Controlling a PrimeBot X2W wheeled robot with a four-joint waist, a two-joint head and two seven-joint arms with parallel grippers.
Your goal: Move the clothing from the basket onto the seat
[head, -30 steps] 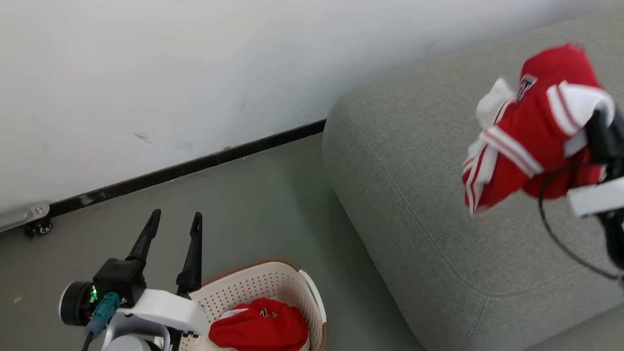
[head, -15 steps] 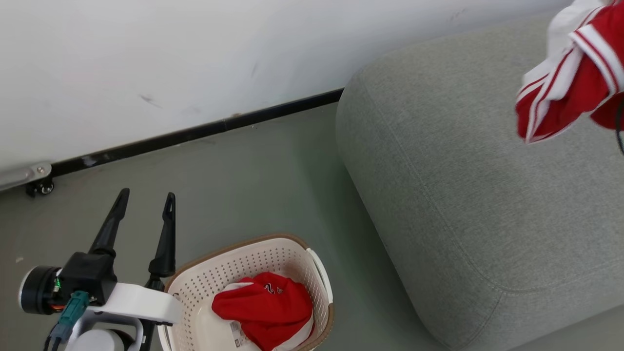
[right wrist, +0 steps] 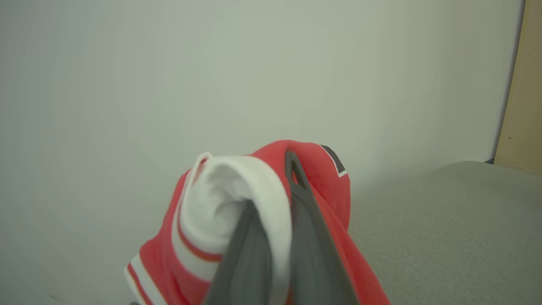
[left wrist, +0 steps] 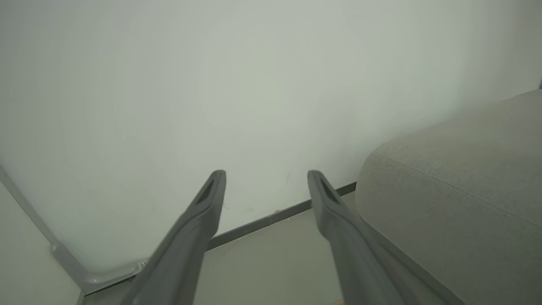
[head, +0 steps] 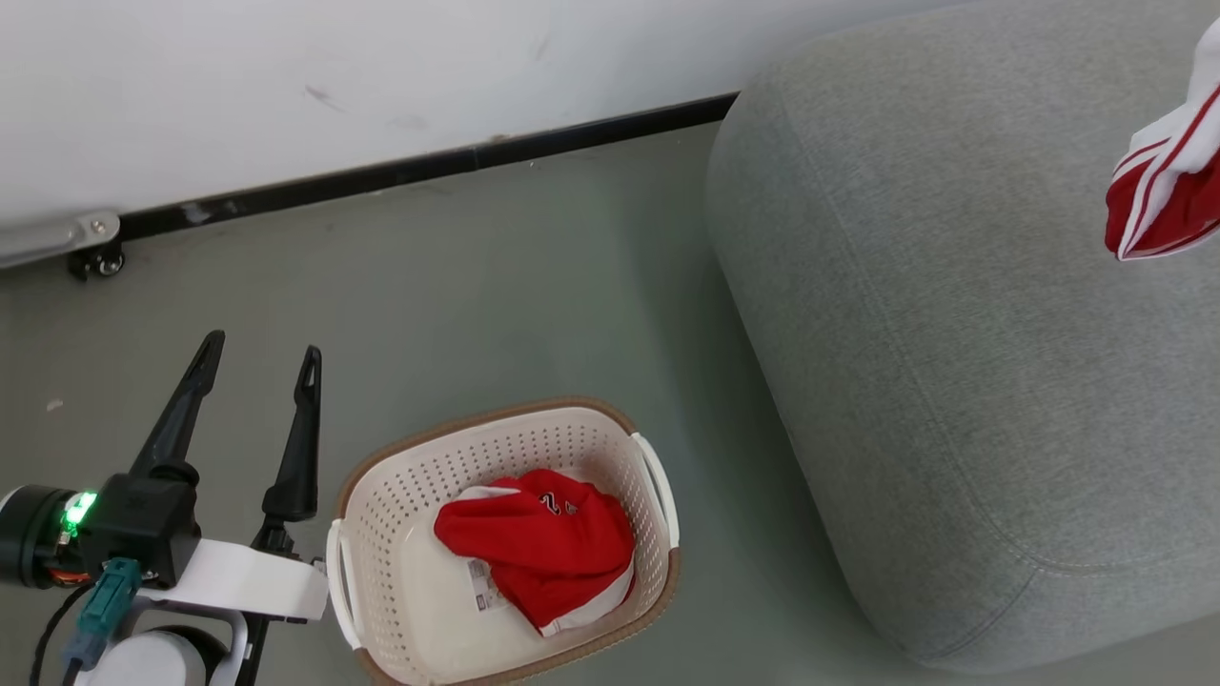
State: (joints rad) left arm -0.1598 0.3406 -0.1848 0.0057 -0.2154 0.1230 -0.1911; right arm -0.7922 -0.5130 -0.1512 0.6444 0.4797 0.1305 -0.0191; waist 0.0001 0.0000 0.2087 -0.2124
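A cream basket (head: 381,534) with a brown rim sits on the floor and holds one red garment (head: 538,538) with a small printed number. A second red and white garment (head: 1168,191) hangs above the grey seat (head: 953,333) at the head view's right edge. In the right wrist view my right gripper (right wrist: 275,186) is shut on that garment (right wrist: 228,199), cloth draped over its fingers, the seat (right wrist: 444,228) below it. My left gripper (head: 257,353) is open and holds nothing, above the floor left of the basket; its own view shows the fingers (left wrist: 211,190) spread.
A white wall (head: 381,67) with a black baseboard (head: 429,167) runs behind. A small caster and metal bracket (head: 91,252) sit at the wall's foot on the left. Grey floor (head: 534,305) lies between basket and seat.
The camera has swung, shifting the whole scene. The held garment now hangs further right and higher in the head view, half out of it. More of the basket shows. The left gripper stays open.
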